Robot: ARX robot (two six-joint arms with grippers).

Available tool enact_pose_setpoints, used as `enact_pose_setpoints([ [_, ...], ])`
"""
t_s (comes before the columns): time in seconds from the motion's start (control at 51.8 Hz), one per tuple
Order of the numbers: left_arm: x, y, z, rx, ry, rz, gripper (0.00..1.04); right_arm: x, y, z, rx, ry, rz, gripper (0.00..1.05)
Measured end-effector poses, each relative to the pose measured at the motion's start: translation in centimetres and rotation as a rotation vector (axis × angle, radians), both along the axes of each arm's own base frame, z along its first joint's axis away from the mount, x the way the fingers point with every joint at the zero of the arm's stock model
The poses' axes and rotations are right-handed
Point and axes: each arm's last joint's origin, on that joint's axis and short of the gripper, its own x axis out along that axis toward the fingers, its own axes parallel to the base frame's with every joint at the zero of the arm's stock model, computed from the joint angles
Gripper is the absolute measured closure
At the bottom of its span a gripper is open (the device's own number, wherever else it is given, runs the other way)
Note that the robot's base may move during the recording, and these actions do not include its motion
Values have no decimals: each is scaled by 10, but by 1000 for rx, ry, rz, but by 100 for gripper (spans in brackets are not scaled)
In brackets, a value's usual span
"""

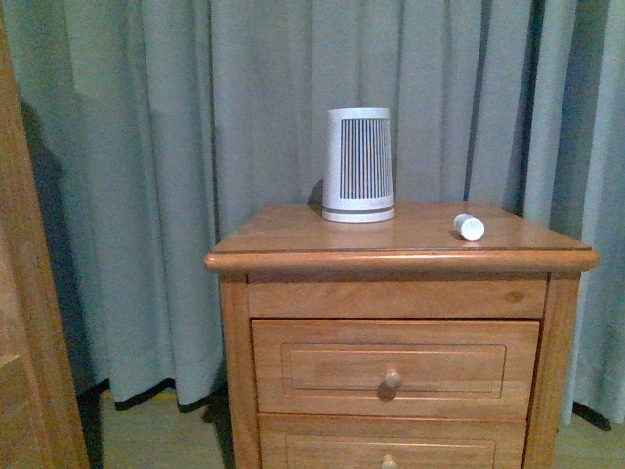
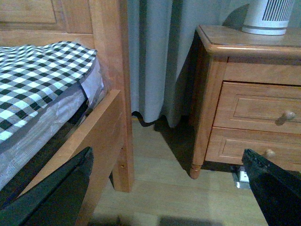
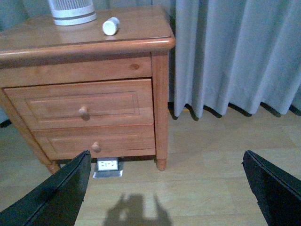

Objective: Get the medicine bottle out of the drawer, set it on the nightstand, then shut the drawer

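The tiny white medicine bottle (image 1: pixel 469 227) lies on its side on the nightstand (image 1: pixel 293 239), right of the tall ribbed white device (image 1: pixel 358 164). It also shows in the right wrist view (image 3: pixel 111 26). The upper drawer (image 1: pixel 395 369) is shut, its round knob (image 1: pixel 392 380) facing me; it also shows in the right wrist view (image 3: pixel 80 104) and the left wrist view (image 2: pixel 263 108). My left gripper (image 2: pixel 171 197) is open and empty, low over the floor between bed and nightstand. My right gripper (image 3: pixel 164 193) is open and empty over the floor in front of the nightstand. Neither arm shows in the front view.
A wooden bed frame (image 2: pixel 110 94) with a checked cover (image 2: pixel 37 70) stands left of the nightstand. Grey curtains (image 1: pixel 195 147) hang behind. A floor socket plate (image 3: pixel 107 165) sits under the nightstand. The lower drawer (image 3: pixel 96 141) is shut.
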Motion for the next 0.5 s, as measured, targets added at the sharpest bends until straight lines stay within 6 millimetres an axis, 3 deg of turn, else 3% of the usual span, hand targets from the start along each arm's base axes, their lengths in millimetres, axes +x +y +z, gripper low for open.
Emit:
enact_pose_setpoints([
  [0.135, 0, 0, 0, 0, 0, 0, 7, -13, 7, -5, 7, -94, 33, 7],
  [0.444, 0, 0, 0, 0, 0, 0, 7, -14, 8, -23, -32, -96, 40, 7],
  [0.502, 0, 0, 0, 0, 0, 0, 7, -13, 5, -24, -45, -102, 106, 16],
])
